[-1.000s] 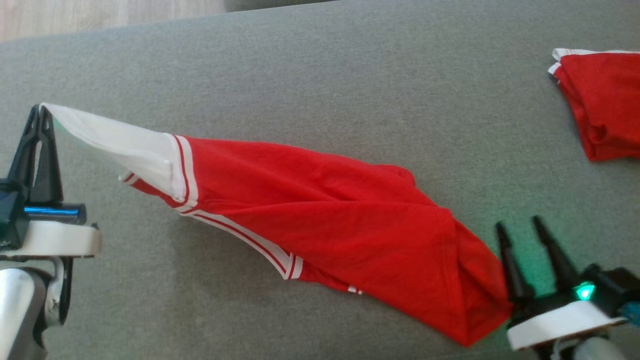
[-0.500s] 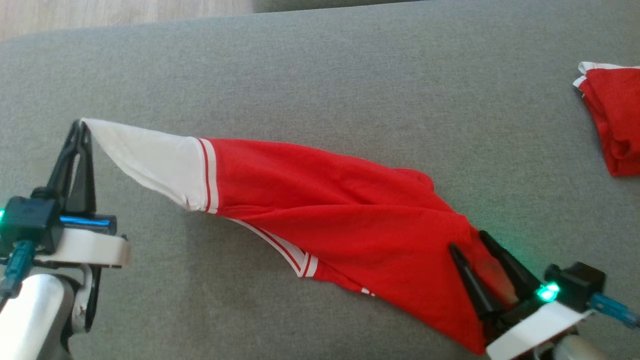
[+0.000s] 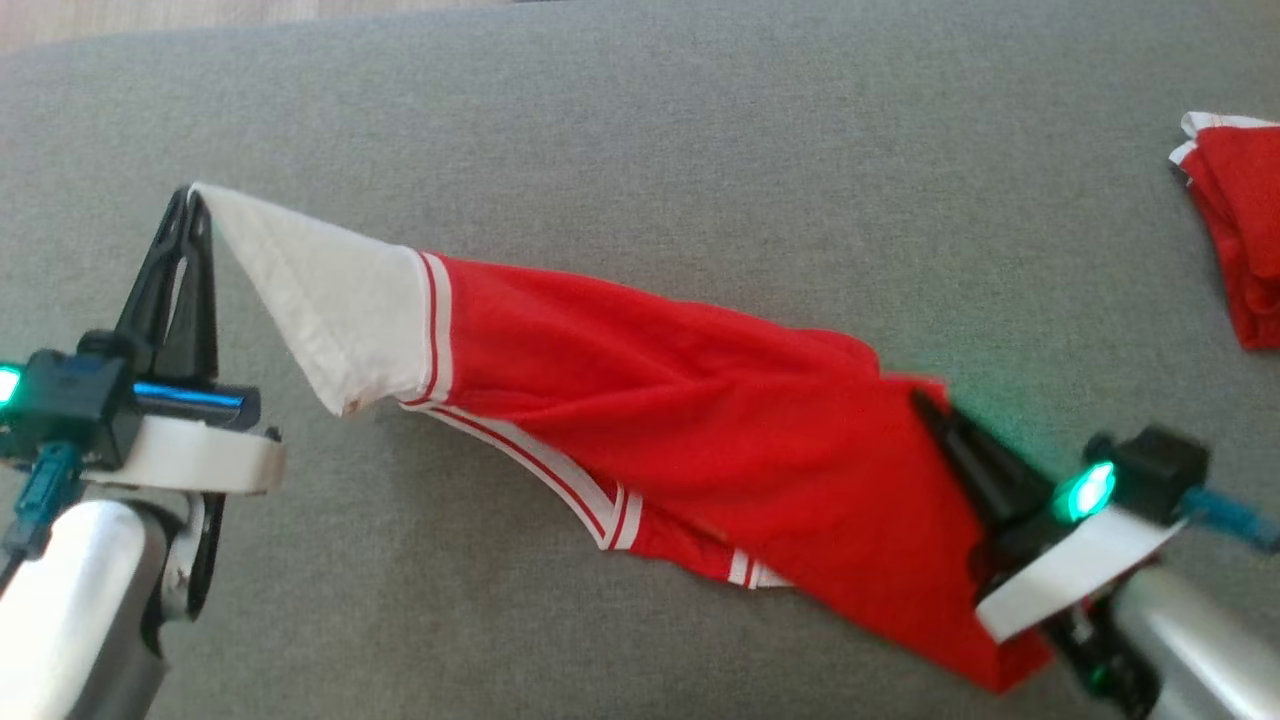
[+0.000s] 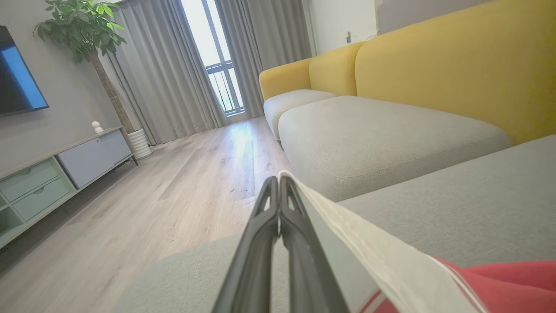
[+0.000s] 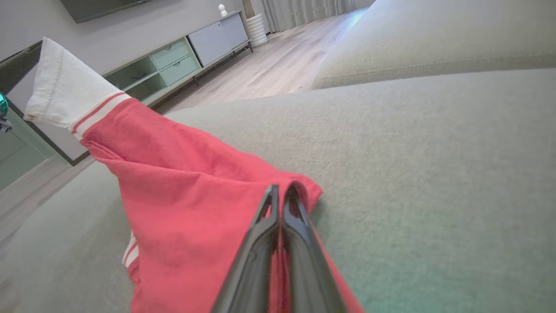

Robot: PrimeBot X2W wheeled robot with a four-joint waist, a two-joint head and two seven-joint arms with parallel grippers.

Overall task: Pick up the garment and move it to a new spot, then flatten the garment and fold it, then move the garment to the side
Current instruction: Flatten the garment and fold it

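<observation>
The garment (image 3: 680,400) is red with a white sleeve and red-and-white stripes, and it hangs stretched across the grey cushion (image 3: 700,150) between my two grippers. My left gripper (image 3: 192,198) is shut on the tip of the white sleeve, holding it up off the cushion. In the left wrist view the left gripper (image 4: 278,180) pinches the white cloth (image 4: 382,261). At the garment's red right end, my right gripper (image 3: 925,400) is shut on the fabric. The right wrist view has the right gripper (image 5: 280,191) closed with red cloth (image 5: 173,174) bunched around the tips.
Another red garment (image 3: 1235,230), folded, lies at the right edge of the cushion. Wooden floor (image 3: 100,15) runs past the cushion's far edge. A yellow sofa back (image 4: 434,65) and a low cabinet (image 4: 65,165) stand beyond.
My right gripper moved from beside the garment's right end onto the red cloth and shut on it. The left gripper kept its hold; the camera shifted.
</observation>
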